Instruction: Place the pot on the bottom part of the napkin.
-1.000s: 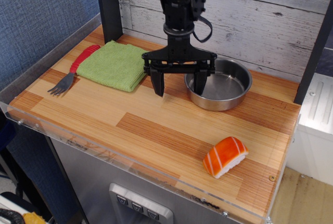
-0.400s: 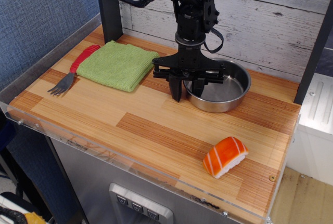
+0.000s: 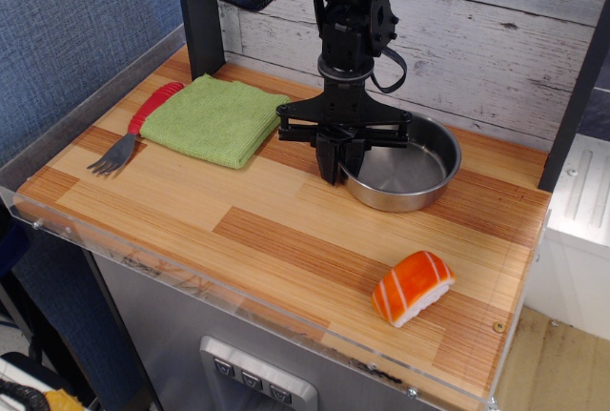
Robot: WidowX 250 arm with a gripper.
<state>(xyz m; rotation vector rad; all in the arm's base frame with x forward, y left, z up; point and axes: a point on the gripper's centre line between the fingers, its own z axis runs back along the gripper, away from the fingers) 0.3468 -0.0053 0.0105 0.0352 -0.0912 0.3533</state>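
The pot [image 3: 410,171], a shallow shiny steel pan, stands on the wooden table at the back right. My gripper [image 3: 340,161] reaches down from above. Its two black fingers are drawn close together over the pot's left rim, one outside and one inside the wall, and they pinch it. The pot still rests on the table. The napkin [image 3: 210,118], a folded light-green cloth, lies flat at the back left, a hand's width left of the gripper, with nothing on it.
A red-handled grey fork [image 3: 133,131] lies along the napkin's left edge. A piece of salmon sushi [image 3: 412,287] lies near the front right. A black post [image 3: 197,15] stands behind the napkin, and a plank wall runs along the back.
The fingers were wide apart, straddling the pot's left wall. They have closed onto the rim. The pot has not visibly moved.
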